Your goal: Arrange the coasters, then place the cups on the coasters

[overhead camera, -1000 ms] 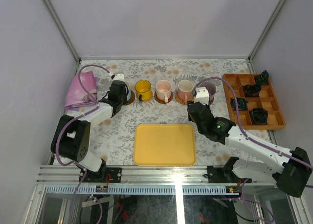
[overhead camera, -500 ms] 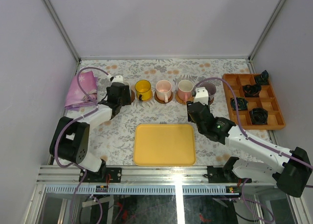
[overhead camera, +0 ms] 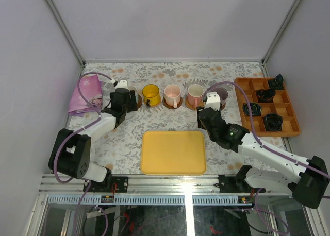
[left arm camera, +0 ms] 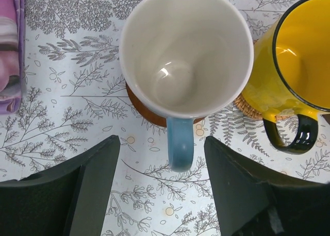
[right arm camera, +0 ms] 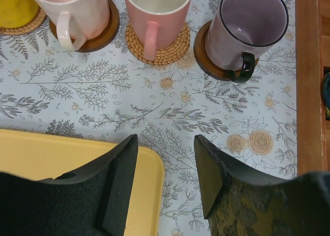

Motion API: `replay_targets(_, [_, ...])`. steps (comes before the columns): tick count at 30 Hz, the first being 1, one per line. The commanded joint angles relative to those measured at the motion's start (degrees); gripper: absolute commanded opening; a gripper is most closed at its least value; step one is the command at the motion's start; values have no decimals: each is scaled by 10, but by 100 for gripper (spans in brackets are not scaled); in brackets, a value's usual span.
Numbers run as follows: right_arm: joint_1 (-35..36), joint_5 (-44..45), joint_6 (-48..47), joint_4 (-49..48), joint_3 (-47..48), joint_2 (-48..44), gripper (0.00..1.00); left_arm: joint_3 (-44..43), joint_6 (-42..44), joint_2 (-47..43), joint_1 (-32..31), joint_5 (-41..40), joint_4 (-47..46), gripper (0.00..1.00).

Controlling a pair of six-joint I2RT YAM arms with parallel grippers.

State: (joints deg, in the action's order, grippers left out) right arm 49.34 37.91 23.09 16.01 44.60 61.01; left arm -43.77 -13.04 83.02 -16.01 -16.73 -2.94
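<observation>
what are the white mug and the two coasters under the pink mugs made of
White mug: probably glazed ceramic, glossy; bright glint inside.
Light coaster: woven rattan or straw, matte; braided rings show.
Dark coaster: seemingly smooth wood; even brown surface.

The left arm (overhead camera: 100,125) and right arm (overhead camera: 268,153) are built alike, with smooth white plastic link shells joined by chunky black motor housings on black bases. A thin lilac cable (overhead camera: 94,73) loops along the left arm, and a second lilac cable (overhead camera: 246,104) runs along the right. The left gripper (left arm camera: 161,143) has broad, matte black, wedge-shaped fingers (left arm camera: 95,187). The right gripper (right arm camera: 166,143) matches, though one black finger (right arm camera: 242,205) has a mottled, olive-flecked surface.
</observation>
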Motion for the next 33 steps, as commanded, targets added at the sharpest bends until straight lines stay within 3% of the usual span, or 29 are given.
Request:
replay_targets(1, [-5,1,13,-8,14,-16,55,11,-8,-16,3,-19,0,67])
replay_targets(22, [-5,-6,21,-2,7,-34,55,25,-18,-38,3,-55,21,68])
replay_targets(33, [-5,24,20,6,14,-38,55,39,-33,-109,3,4,10,71])
